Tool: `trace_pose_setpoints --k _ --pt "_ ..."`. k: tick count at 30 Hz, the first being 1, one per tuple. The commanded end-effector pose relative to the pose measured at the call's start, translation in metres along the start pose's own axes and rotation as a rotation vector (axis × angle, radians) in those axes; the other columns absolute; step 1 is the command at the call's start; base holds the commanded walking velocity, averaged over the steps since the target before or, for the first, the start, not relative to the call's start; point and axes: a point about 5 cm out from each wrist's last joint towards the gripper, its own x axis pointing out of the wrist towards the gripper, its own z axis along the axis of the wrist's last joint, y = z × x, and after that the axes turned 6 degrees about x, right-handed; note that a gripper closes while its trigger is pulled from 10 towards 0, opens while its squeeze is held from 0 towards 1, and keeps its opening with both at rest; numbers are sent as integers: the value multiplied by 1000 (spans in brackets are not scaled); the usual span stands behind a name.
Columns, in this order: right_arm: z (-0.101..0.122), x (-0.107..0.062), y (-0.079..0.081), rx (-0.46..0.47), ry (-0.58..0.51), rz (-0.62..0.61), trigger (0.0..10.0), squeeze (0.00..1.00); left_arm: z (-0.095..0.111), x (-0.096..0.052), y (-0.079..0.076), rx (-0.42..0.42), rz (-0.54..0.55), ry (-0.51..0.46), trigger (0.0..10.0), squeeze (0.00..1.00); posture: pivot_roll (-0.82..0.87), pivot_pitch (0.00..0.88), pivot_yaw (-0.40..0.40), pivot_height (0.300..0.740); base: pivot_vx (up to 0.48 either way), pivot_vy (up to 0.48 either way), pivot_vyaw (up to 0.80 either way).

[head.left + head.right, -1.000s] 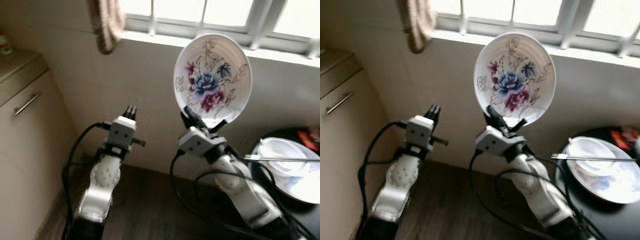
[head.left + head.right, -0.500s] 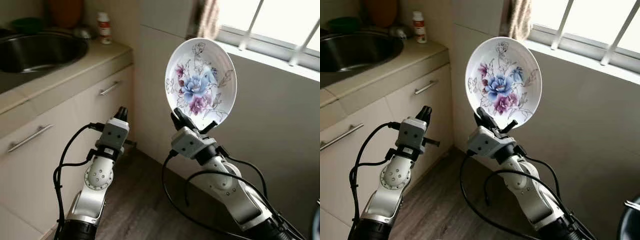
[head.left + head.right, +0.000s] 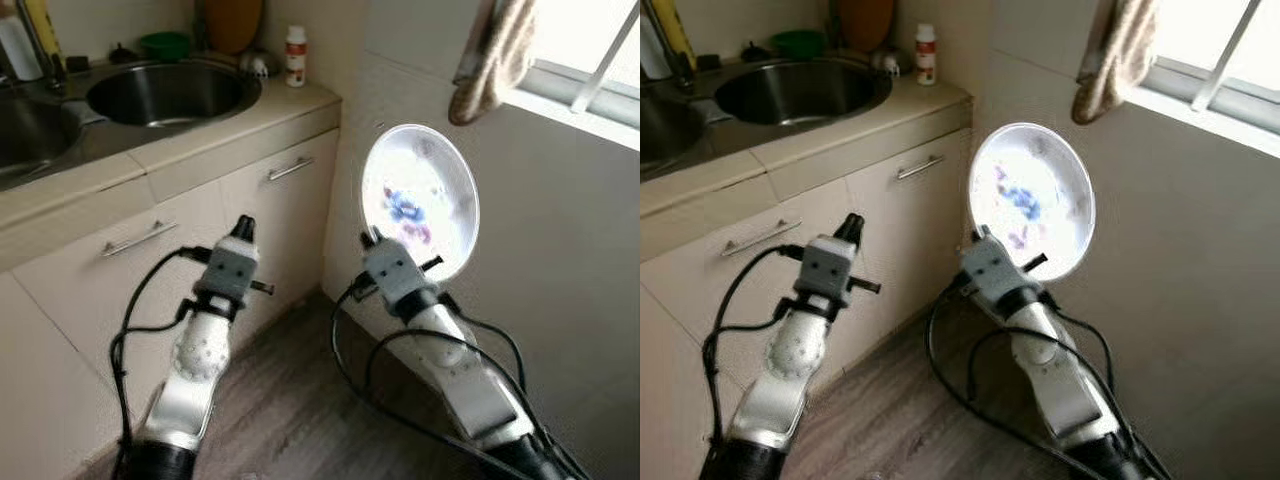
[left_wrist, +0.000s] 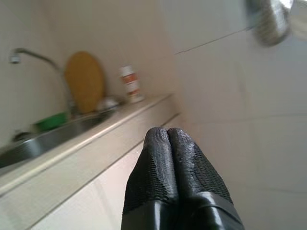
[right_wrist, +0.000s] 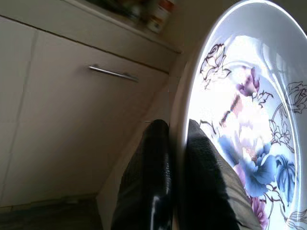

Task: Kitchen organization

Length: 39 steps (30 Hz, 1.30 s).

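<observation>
Right claw (image 5: 176, 143) raised, pinching upright floral plate (image 3: 420, 200); left claw (image 4: 168, 139) closed.

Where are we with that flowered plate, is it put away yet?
Not yet. Done: the right gripper is clamped on the flowered plate by its rim, holding it upright in the air. In hand: carrying it, beside the cabinets near the sink. Left: setting it down. The left gripper is shut and empty.

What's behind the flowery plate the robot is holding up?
Behind the flowery plate, pinched on its rim by the right hand, is a plain pale wall below the window. A towel hangs higher up. The patch of wall right behind the plate is covered.
</observation>
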Motion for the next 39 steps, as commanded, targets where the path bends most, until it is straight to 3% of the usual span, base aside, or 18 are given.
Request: trace_pose_setpoints --k 1,6,8,11,32,39 --pt "7 4 -6 33 -30 -40 10000 0 2 1 4 20 4 -11 10000 0 -34 0 -88 740 0 0 0" --pt "2 -1 -6 98 -11 -10 10000 0 2 1 5 22 5 -10 10000 0 -33 0 -89 740 0 0 0" --pt "-3 -5 -5 185 36 62 10000 0 2 1 5 23 4 -9 10000 0 -32 0 -89 740 0 0 0" --pt "-4 -7 -11 255 29 57 10000 0 2 1 5 22 3 -9 10000 0 -32 0 -88 740 0 0 0" --pt "19 -5 -7 149 -138 74 10000 0 12 3 10 -33 21 -68 10000 0 -29 0 -85 740 61 0 0" --pt "22 -5 -2 128 -159 98 10000 0 12 2 10 -36 27 -73 10000 0 -26 0 -88 740 259 0 756"
